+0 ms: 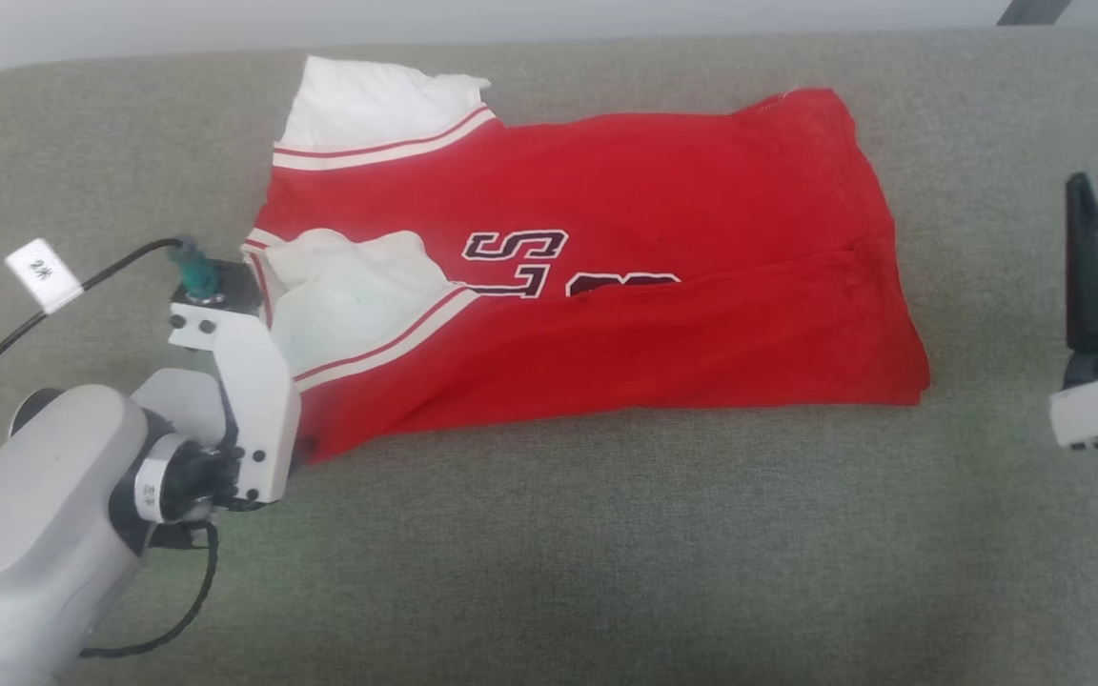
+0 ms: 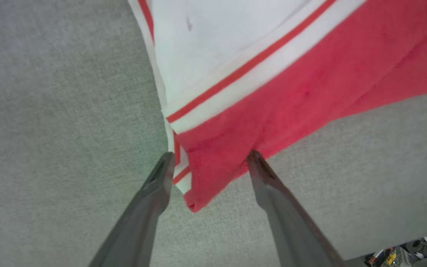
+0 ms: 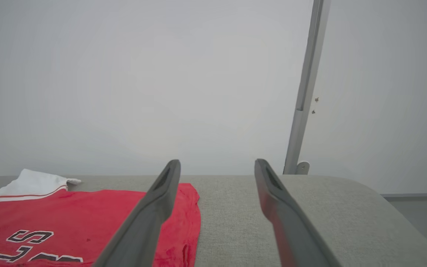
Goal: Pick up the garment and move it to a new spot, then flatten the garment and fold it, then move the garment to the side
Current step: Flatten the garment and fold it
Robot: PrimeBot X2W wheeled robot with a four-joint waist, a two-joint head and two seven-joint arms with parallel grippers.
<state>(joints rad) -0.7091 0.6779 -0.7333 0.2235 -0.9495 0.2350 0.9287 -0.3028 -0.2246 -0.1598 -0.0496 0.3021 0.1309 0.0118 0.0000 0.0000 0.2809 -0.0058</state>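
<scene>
The garment (image 1: pixel 606 314) is a red jersey with white sleeves and striped trim, lying folded lengthwise on the grey padded surface, part of its black lettering showing. Its near-left corner (image 2: pixel 291 92) lies between the two fingers of my left gripper (image 2: pixel 209 157), which is open and points down at the surface; the fingertips sit at either edge of that corner without closing on it. In the head view the left wrist (image 1: pixel 234 410) covers those fingers. My right gripper (image 3: pixel 217 163) is open and holds nothing, raised off to the right of the garment (image 3: pixel 69 215), its dark finger (image 1: pixel 1087 257) standing upright.
The grey padded surface (image 1: pixel 606 534) stretches wide in front of and to the right of the garment. A black cable with a white tag (image 1: pixel 44 274) runs by the left wrist. Behind the surface are a pale wall and a metal post (image 3: pixel 304 92).
</scene>
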